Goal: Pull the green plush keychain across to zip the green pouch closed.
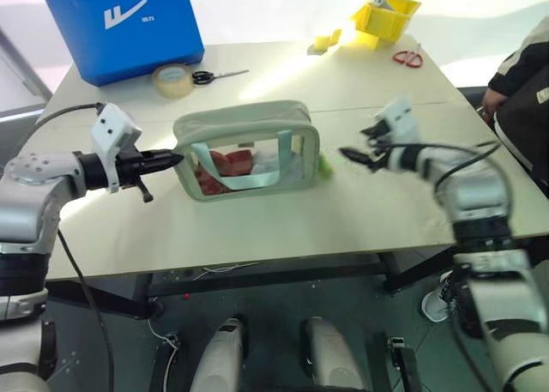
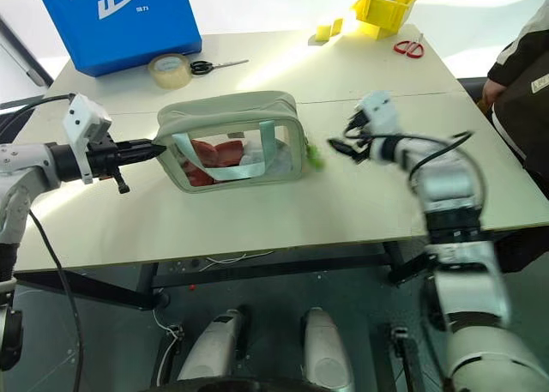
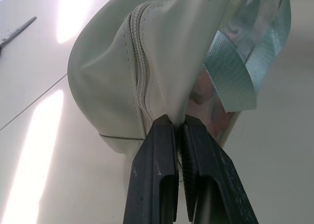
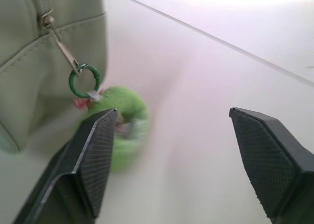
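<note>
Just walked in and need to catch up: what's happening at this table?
A humanoid robot is zipping a green pouch that stands on the table. Its left pincer is shut on the pouch's end fabric next to the zipper, holding it steady. The right pincer is open beside the other end, near the green plush keychain, which hangs from the zipper pull by a green ring, not gripped. A person stands at the table's right edge.

Green plush keychain (image 4: pixel 122 123) smeared by blur, lower left of frame, part hidden behind one finger of the right claw (image 4: pixel 171 160). Red items (image 1: pixel 225 167) inside green pouch (image 1: pixel 249 122) indistinct through window. Person (image 1: pixel 525 100) cut off at right edge.
</note>
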`<state>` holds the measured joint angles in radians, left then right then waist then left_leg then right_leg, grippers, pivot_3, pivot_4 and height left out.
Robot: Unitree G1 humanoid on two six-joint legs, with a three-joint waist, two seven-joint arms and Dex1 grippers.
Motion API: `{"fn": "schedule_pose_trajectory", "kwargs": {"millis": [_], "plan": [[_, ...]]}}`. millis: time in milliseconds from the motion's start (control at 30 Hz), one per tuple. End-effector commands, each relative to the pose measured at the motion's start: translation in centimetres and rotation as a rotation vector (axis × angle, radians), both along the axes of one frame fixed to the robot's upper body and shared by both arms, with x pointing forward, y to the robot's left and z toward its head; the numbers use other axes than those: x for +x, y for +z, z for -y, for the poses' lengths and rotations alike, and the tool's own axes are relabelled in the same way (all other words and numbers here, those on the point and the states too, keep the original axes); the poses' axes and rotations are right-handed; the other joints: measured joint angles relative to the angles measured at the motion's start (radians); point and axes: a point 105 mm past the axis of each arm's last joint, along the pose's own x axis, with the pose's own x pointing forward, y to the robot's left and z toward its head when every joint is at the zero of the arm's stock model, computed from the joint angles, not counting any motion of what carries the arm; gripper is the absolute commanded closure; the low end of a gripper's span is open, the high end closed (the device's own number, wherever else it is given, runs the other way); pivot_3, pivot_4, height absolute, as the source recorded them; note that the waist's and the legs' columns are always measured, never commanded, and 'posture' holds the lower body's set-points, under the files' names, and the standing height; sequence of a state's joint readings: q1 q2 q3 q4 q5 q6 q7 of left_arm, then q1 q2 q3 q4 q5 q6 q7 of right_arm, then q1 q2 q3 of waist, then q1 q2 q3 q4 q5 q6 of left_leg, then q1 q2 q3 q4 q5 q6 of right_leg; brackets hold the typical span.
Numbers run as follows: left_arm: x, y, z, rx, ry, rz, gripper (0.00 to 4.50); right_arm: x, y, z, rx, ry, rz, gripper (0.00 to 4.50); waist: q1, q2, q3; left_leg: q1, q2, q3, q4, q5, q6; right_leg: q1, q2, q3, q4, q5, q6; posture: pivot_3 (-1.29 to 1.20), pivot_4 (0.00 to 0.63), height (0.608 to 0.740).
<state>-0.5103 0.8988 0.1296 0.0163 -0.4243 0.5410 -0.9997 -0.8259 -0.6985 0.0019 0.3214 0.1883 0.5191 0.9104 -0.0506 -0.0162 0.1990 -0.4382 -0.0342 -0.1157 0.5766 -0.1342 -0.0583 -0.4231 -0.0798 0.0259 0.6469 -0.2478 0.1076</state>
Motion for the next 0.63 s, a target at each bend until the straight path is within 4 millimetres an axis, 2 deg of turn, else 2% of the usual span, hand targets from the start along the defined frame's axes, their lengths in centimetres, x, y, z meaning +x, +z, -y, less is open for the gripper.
{"fn": "schedule_pose_trajectory", "kwargs": {"millis": [33, 167, 267, 367, 433, 500, 633], "plan": [[-0.2, 1.2, -0.7, 0.010, 0.018, 0.032, 4.50, -2.1, 3.5, -1.5, 0.004, 0.231, 0.024, 0.94, -0.010, 0.000, 0.000, 0.000, 0.001, 0.000, 0.000, 0.000, 0.000, 0.000, 0.000, 0.000, 0.000, 0.000, 0.000, 0.00, 0.150, 0.740], [-0.8, 3.4, -0.8, -0.085, -0.021, 0.034, 3.09, -5.4, 6.4, -4.2, 0.032, 0.465, 0.002, 0.90, -0.019, 0.000, 0.000, 0.000, 0.001, 0.000, 0.000, 0.000, 0.000, 0.000, 0.001, 0.000, 0.000, 0.000, 0.000, 0.00, 0.150, 0.740], [-1.3, 4.6, -1.2, -0.121, -0.033, 0.027, 1.62, -6.4, 6.5, -5.3, 0.019, 0.520, 0.003, 0.90, -0.018, 0.000, 0.000, -0.001, 0.001, 0.000, 0.000, 0.000, 0.000, -0.001, 0.001, 0.000, 0.001, 0.000, 0.000, 0.00, 0.150, 0.740], [-2.5, 6.2, -2.1, -0.156, -0.042, 0.014, 0.21, -6.5, 6.5, -6.1, 0.026, 0.527, 0.017, 0.90, -0.017, 0.000, 0.000, -0.001, 0.000, 0.000, 0.000, 0.000, 0.000, -0.001, 0.000, 0.000, 0.000, 0.000, 0.000, 0.00, 0.150, 0.740], [-2.8, 6.8, -2.7, -0.160, -0.026, 0.012, 0.10, -6.5, 6.4, -6.1, 0.028, 0.520, 0.021, 0.90, -0.017, 0.000, 0.000, -0.002, 0.000, 0.000, 0.000, 0.000, 0.000, -0.001, -0.001, 0.000, 0.000, 0.000, 0.000, 0.00, 0.150, 0.740], [-2.4, 7.4, -3.8, -0.152, 0.040, 0.040, 0.10, -6.3, 6.5, -5.8, 0.036, 0.501, 0.030, 0.90, -0.013, 0.000, 0.000, -0.002, 0.000, 0.000, 0.001, 0.000, 0.000, -0.001, -0.001, 0.000, -0.001, 0.000, 0.000, 0.00, 0.150, 0.740], [-2.1, 9.1, -4.7, -0.221, 0.097, 0.100, 0.10, -5.6, 6.7, -5.1, 0.063, 0.441, 0.059, 0.90, -0.005, -0.001, 0.000, -0.002, 0.000, 0.000, 0.001, 0.000, 0.000, -0.001, -0.001, 0.000, -0.001, 0.000, 0.000, 0.00, 0.150, 0.740]]}}
